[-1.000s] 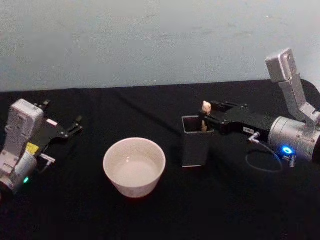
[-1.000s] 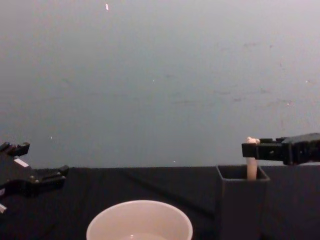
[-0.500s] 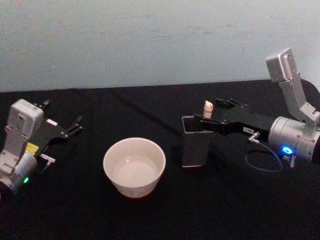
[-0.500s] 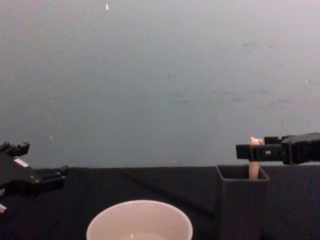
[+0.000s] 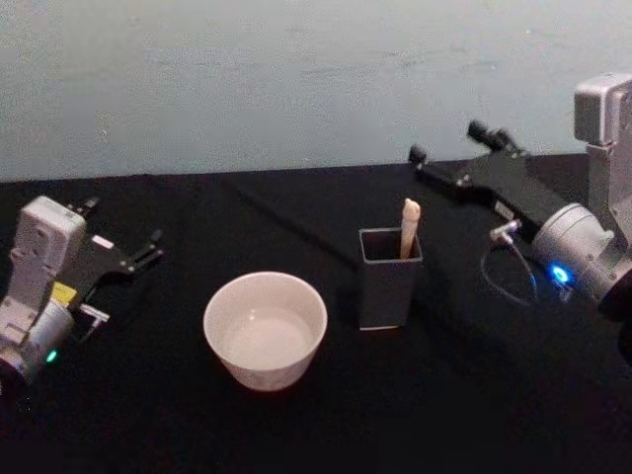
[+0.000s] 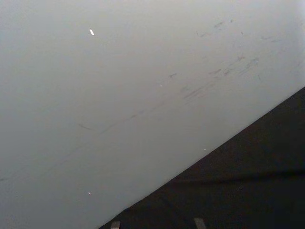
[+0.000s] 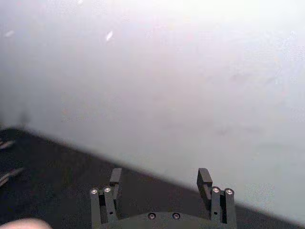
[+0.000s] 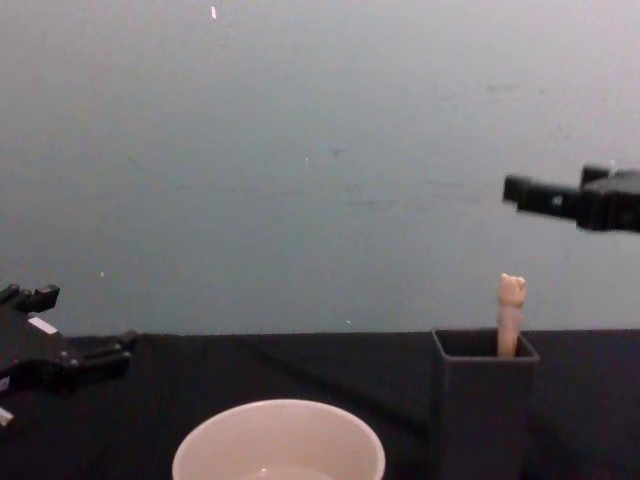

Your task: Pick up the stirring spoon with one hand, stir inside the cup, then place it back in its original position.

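The spoon is stood in the holder; the right gripper, fingers spread, is held at its one o'clock. No writing can be read.

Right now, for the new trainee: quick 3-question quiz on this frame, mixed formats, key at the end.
1. True or false: the stirring spoon stands in the dark grey holder with its handle sticking up.
2. Multiple choice: where is the right gripper? A) clamped on the spoon handle B) raised above and behind the holder, open and empty C) inside the cup
3. Fill in: the left gripper sits parked on the robot's ____ side of the cup.

Key: 1 true; 2 B; 3 left.
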Available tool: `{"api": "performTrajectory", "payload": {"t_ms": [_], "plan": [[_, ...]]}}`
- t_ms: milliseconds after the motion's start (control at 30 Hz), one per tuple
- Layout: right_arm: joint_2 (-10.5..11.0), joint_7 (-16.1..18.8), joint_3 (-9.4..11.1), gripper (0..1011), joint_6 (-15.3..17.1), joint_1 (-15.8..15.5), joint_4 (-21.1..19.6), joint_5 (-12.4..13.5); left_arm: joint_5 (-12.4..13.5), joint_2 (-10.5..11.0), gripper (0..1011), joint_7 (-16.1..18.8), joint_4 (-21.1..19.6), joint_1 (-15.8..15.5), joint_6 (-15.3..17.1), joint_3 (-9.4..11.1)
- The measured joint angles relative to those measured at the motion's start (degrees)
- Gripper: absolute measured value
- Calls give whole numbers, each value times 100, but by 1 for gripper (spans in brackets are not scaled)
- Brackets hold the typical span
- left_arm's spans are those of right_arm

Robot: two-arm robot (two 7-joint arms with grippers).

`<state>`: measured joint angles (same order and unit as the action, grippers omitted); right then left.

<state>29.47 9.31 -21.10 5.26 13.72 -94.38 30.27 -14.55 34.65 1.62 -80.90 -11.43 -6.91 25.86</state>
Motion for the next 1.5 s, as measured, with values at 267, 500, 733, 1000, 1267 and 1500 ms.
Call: {"api": "performTrajectory", "payload": {"t_ms": [267,500,733,1000,1267,1500], "plan": [[-381,-813,86,1002,-438,-41,326,-789,0,0,1001,0,0,0,0,0],[-434,-965,40,1002,-439,-66,737,-1191,0,0,1001,0,0,0,0,0],[-460,-958,-3,1002,-375,-154,1042,-1432,0,0,1001,0,0,0,0,0],[-535,-873,-30,1002,-240,-210,1332,-1600,0,0,1001,0,0,0,0,0],[-595,-871,12,1002,-144,-203,1412,-1661,0,0,1001,0,0,0,0,0],[-586,-872,12,1002,-158,-201,1399,-1656,0,0,1001,0,0,0,0,0]]}}
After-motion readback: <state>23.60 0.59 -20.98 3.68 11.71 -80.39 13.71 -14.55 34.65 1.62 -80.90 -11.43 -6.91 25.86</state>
